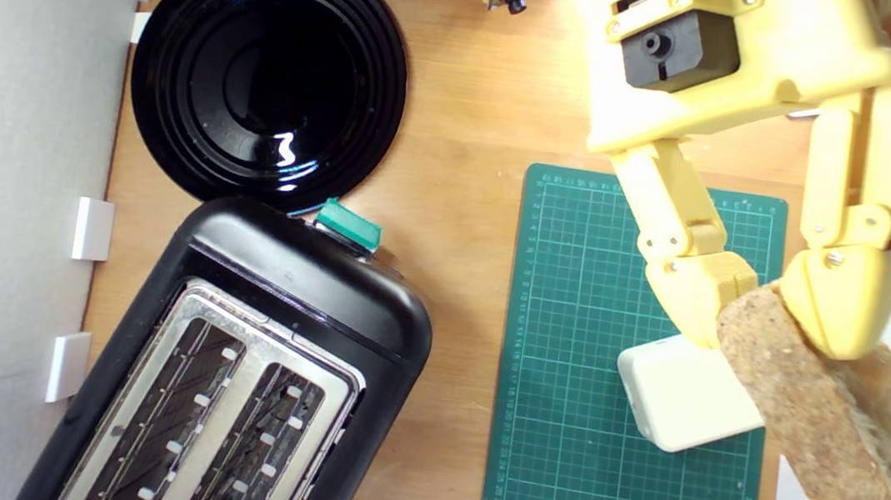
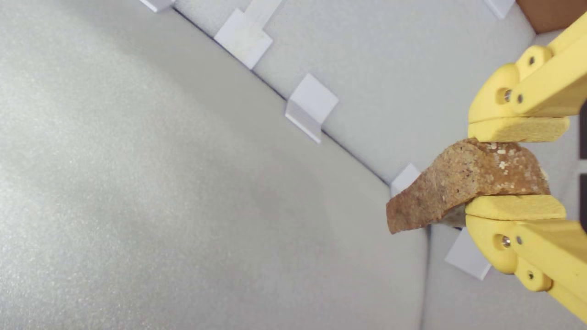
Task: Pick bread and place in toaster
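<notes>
Only the exterior view shows the work surface: the toaster (image 1: 230, 376) lies at the lower left of the frame, black with a silver top around two long slots and a teal-green lever knob (image 1: 347, 226) at its upper end. Both slots look empty. Just above it, in the upper left, sits a round glossy black plate (image 1: 268, 75), its rim very close to the toaster's knob end. A green cutting mat (image 1: 567, 364) fills the middle right of the frame, and a cream-white box (image 1: 681, 394) rests on its right half. White clips (image 1: 91, 229) line the pale wall along the left edge.

At the right of that frame the yellow arm reaches down, and the gripper (image 1: 774, 308) grips the bread (image 1: 834, 445), which runs from the jaws toward the lower right corner, brown crust facing the mat and pale holey crumb toward the frame's right edge. The slice appears lifted, well apart from the toaster and overlapping the box's right corner as seen from above.

The wrist view shows none of the table items; it looks at grey foam walls with white clips (image 2: 312, 107) along a seam. What it adds is the grip itself: the gripper (image 2: 516, 169), at the right of the frame, has its two yellow fingers (image 2: 518, 129) closed to about the slice's thickness, pressing the bread (image 2: 458, 185) on both faces, with the crust end sticking out past the pads.
</notes>
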Tool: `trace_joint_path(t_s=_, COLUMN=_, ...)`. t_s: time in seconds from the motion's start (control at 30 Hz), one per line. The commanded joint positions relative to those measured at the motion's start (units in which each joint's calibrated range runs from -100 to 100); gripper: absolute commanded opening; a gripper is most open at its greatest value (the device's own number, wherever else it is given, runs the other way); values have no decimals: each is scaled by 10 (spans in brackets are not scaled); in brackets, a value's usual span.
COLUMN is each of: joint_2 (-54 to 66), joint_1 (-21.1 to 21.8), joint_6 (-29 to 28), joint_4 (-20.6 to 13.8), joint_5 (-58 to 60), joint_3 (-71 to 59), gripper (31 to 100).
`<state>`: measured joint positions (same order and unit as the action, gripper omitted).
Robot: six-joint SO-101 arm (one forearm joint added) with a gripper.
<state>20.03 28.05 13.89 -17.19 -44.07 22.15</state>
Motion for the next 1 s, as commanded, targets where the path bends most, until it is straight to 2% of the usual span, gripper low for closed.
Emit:
trace_joint_path(t_s=0.0, joint_2=-13, joint_1=-15, joint_6=39, joint_4=-8, joint_5=-66, joint_3=121, gripper=598)
trace_joint_path(t_s=0.2, joint_2=-24, joint_1=-64, joint_6=105, joint_4=-8, joint_5=-103, joint_3=168, gripper=598)
trace_joint_path(t_s=0.53, joint_2=-22, joint_1=-160, joint_6=254, joint_4=-8, joint_5=-104, joint_3=170, gripper=598)
trace_joint_path(t_s=0.77, joint_2=-22, joint_1=-202, joint_6=315, joint_4=-9, joint_5=-155, joint_3=170, gripper=598)
trace_joint_path(t_s=0.97, joint_2=-22, joint_1=-206, joint_6=327, joint_4=-62, joint_5=-169, joint_3=170, gripper=598)
